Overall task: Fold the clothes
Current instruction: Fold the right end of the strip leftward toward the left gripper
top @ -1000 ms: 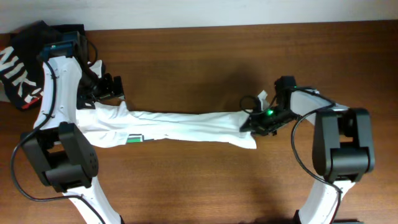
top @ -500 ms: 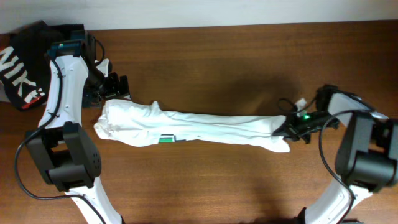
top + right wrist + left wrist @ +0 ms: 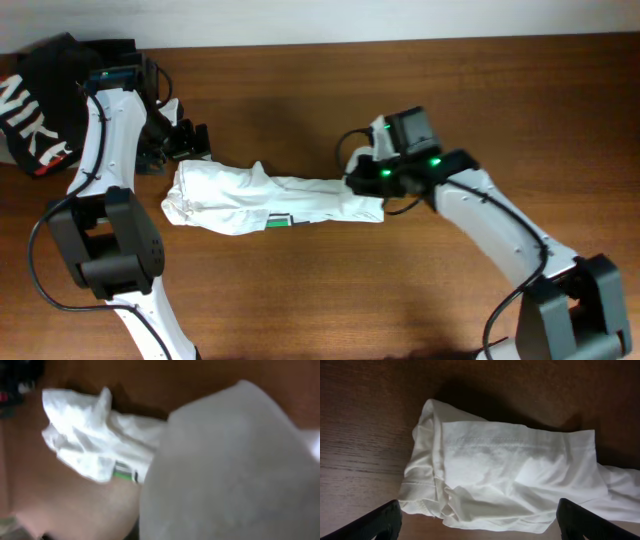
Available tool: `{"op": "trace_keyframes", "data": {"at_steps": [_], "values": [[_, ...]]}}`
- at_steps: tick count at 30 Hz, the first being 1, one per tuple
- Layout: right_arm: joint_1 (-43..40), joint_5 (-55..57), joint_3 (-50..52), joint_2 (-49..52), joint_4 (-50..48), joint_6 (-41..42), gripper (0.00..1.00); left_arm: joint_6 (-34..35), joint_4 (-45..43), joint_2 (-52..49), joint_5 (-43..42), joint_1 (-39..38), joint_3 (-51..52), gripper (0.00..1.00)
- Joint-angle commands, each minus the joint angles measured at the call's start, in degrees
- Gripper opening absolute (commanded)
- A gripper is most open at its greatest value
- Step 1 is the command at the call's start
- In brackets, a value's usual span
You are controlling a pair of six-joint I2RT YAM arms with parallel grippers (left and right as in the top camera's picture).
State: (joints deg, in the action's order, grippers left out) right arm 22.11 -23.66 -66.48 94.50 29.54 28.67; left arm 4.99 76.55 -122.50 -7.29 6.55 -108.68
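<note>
Brown wooden table [image 3: 300, 90], pale wall strip [image 3: 400, 20] behind. The white shirt [image 3: 250, 195] lies bunched centre-left. The right tool [image 3: 362, 182] holds its end, fingers hidden by blurred cloth. The left tool [image 3: 482, 521] is spread wide above it. A black Nike garment [image 3: 35, 100] is cut off.

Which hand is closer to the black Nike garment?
Left. The left hand is close to the black garment, over one end of the white garment; the right hand grips its other end, mid-table.
</note>
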Motion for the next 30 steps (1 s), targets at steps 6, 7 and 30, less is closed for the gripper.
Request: {"op": "trace_keyframes", "data": {"at_steps": [6,7,30], "values": [[9.07,3.56,-0.39,11.61,-13.57,6.64,0.04,-0.09,0.39,-0.83,-0.44,-0.09,-0.11,0.98],[9.29,3.02,-0.39,11.82,-14.60,6.91,0.04,-0.09,0.42,-0.83,-0.44,-0.09,-0.11,0.98],[6.32,-8.09,-1.84,10.69,-19.19,6.93,0.54,-0.11,0.98,-0.83,-0.44,-0.07,-0.11,0.98]]}}
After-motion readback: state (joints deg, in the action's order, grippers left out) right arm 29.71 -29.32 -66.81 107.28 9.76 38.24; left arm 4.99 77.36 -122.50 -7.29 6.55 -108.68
